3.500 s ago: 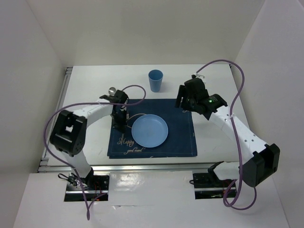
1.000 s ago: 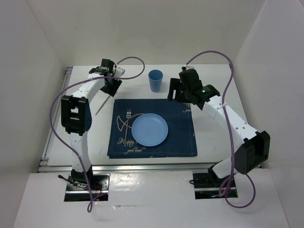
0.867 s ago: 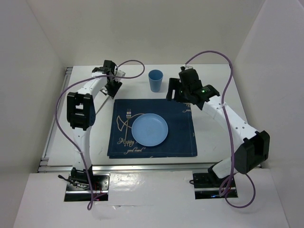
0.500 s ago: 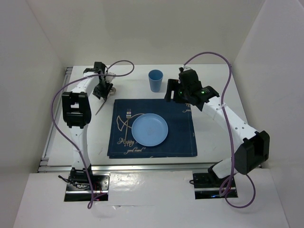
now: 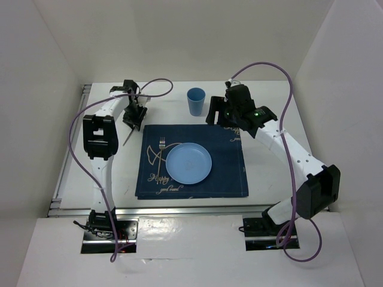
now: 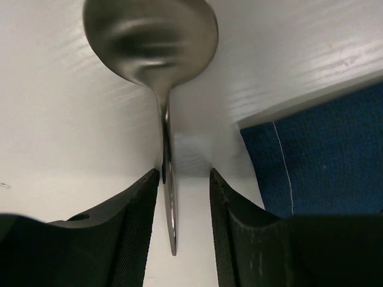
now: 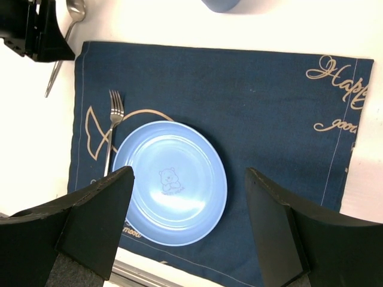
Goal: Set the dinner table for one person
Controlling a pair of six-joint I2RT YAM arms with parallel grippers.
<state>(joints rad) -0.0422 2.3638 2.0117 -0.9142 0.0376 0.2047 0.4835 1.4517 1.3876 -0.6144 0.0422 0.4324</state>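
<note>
The white dinner table (image 5: 263,182) carries a dark blue placemat (image 5: 224,167) with a light blue plate (image 5: 188,163) and a fork (image 5: 161,148) to its left. A blue cup (image 5: 195,101) stands beyond the mat. A metal spoon (image 5: 127,137) lies on the table off the mat's far left corner. My left gripper (image 5: 134,115) is open and low over it. In the left wrist view the spoon's handle (image 6: 170,203) runs between the fingers (image 6: 134,227), close to the left one, with its bowl (image 6: 149,36) ahead. My right gripper (image 7: 190,179) is wide open, high above the mat's far right part.
White walls enclose the table on three sides. A metal rail (image 5: 81,119) runs along the left edge. The right wrist view shows the fork (image 7: 112,128), the spoon (image 7: 54,75), my left gripper (image 7: 36,30) and the cup's base (image 7: 221,3).
My left gripper has left the fork on the mat and swung out to the spoon at the far left, settling over its handle. My right gripper has drifted slightly left and farther.
</note>
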